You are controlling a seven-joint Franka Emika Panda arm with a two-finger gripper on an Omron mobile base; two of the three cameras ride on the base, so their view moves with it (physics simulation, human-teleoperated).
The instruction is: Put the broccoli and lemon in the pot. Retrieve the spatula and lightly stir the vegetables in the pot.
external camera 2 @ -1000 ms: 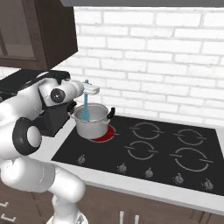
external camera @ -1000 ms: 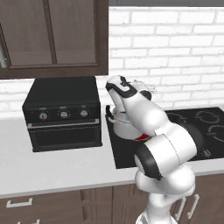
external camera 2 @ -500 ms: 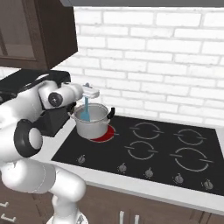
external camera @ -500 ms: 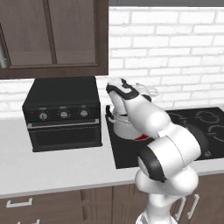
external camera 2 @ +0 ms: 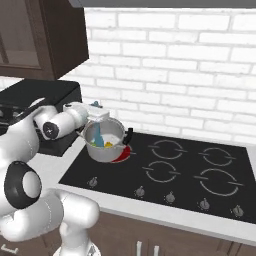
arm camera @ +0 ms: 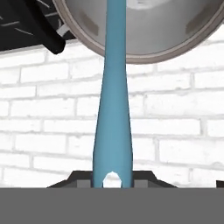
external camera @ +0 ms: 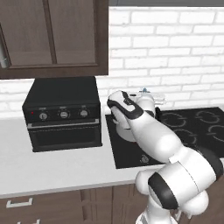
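Claw: your two-finger claw (arm camera: 113, 183) is pinched on the flared end of the slim light-blue plastic spatula (arm camera: 113, 109); you see its dark tips either side of the handle in the hand view.
Spatula shape: smooth and matt, thin up its length, widening toward your claw, with a small hole at the held end; the far end runs down into the pot.
Pot: round shiny steel pot (external camera 2: 103, 141) with black side handles sits directly below your claw, on a red-glowing burner (external camera 2: 121, 155).
Pot contents: in the right base view you can make out the blue blade, something yellow, and a little green at the bottom; too small to tell more.
Hob: flat glossy black cooktop (external camera 2: 200, 175) with ring markings stretches away from your claw across the counter.
Beside your claw: boxy black toaster oven (external camera: 63, 113) with three knobs stands next to the pot, apart from it.
Behind: white brick wall (external camera 2: 190, 75); dark wood cabinets (external camera: 52, 35) above.
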